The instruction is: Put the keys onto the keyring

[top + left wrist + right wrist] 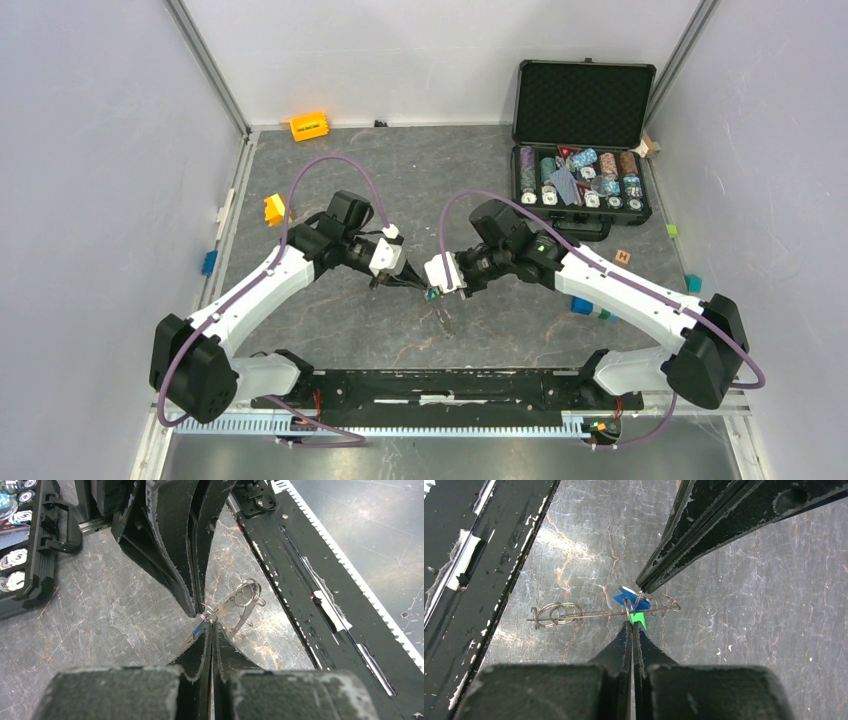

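Note:
Both grippers meet tip to tip over the middle of the table. The keyring shows as thin silver metal: a small ring (209, 614) at the tips, with a long flat strip and looped rings (556, 613) (248, 592) hanging from it. My left gripper (210, 622) (420, 287) is shut, pinching the small ring. A blue key (626, 598) (199, 629) lies against its fingertip. My right gripper (633, 623) (436, 293) is shut too, with the green key (639, 619) sticking out beside its tips. How the keys sit on the ring is too small to tell.
An open black case of poker chips (580, 150) stands back right. Orange (308, 126) and yellow (273, 209) blocks lie back left, and blue and green blocks (582, 305) by the right arm. The black base rail (440, 385) (310, 580) runs along the front edge of the table.

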Action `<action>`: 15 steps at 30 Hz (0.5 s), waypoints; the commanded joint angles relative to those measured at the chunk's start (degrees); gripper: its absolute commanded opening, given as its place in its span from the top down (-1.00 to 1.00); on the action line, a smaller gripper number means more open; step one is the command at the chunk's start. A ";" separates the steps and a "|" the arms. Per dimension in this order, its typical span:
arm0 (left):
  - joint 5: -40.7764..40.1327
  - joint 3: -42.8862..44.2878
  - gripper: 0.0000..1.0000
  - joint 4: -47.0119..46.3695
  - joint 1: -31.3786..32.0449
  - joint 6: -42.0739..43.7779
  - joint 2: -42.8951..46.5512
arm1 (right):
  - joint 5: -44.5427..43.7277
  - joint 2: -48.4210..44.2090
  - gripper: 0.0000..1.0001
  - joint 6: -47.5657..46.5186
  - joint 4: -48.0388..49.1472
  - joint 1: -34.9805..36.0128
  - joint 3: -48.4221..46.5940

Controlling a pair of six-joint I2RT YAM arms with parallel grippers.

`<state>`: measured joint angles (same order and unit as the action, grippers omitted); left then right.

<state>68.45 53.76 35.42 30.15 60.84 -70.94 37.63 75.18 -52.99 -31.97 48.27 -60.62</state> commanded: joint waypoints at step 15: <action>2.84 1.88 0.96 2.74 0.62 7.18 -0.11 | 4.60 1.54 1.00 -0.62 0.24 0.35 -3.48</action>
<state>69.32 53.84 37.67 30.41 64.07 -70.94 39.66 76.88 -52.99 -32.21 48.34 -60.82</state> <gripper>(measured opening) 0.029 0.006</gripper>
